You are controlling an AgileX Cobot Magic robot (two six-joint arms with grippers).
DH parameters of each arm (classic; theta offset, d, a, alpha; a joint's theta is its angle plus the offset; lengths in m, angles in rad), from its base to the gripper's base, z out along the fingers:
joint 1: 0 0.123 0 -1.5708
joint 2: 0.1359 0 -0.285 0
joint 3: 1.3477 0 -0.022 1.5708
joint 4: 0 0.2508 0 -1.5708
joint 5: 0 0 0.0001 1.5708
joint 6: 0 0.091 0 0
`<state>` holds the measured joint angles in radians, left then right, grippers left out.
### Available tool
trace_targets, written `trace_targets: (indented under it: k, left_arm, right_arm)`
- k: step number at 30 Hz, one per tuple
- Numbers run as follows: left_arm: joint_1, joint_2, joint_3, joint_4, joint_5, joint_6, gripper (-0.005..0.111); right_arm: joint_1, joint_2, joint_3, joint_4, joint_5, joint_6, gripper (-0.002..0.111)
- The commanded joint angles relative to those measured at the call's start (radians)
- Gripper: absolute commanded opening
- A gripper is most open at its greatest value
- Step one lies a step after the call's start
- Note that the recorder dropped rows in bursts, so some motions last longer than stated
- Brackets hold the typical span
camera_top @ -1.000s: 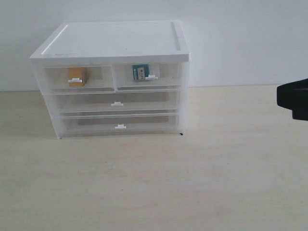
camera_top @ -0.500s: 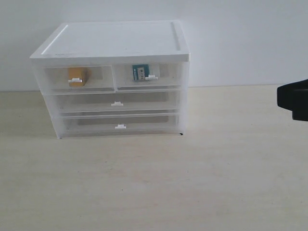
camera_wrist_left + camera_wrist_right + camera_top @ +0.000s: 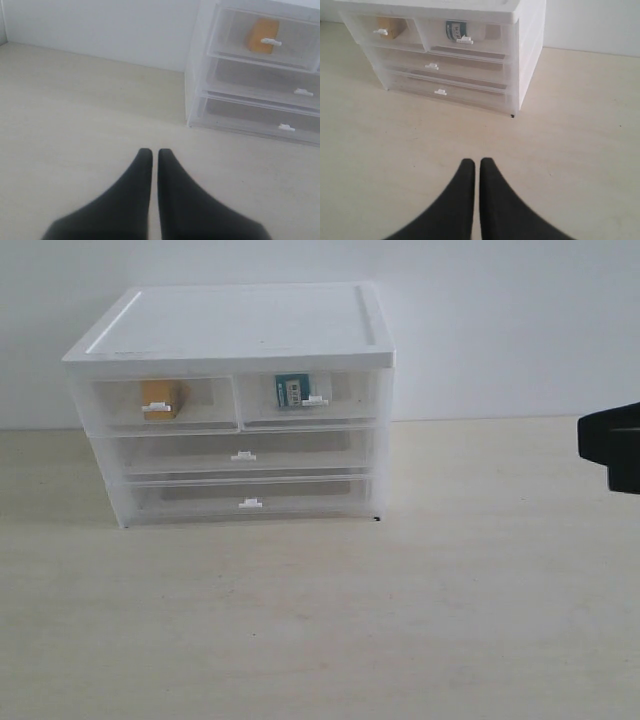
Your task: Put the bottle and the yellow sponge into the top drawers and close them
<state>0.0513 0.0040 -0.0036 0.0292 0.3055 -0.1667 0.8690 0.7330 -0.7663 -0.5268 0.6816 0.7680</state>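
- Sponge at 10 o'clock, bottle at 11, inside closed top drawers.
- Left tool, right tool closed, empty: hold clear; check drawers flush.

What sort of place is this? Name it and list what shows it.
Likely a robot test bench, not a home: a pale tabletop, a plain white wall, one translucent drawer cabinet, and the robot's black left hand and right hand.
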Motion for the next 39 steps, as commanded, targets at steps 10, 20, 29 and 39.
trace_targets:
  k: [10,20,29,39]
  left_arm:
    - [-0.004,-0.004,0.004,0.005,0.002,-0.01,0.004]
    - [-0.004,-0.004,0.004,0.005,0.002,-0.01,0.004]
    - [-0.004,-0.004,0.004,0.005,0.002,-0.01,0.004]
    - [-0.004,-0.004,0.004,0.005,0.002,-0.01,0.004]
  right_arm:
    - [-0.18,-0.106,0.296,-0.029,-0.827,0.044,0.0]
    - [-0.345,-0.453,0.644,-0.022,-0.979,0.101,0.0]
    - [-0.481,-0.631,0.766,-0.031,-0.883,0.091,0.0]
    - [-0.547,-0.733,0.766,-0.038,-0.448,0.029,0.0]
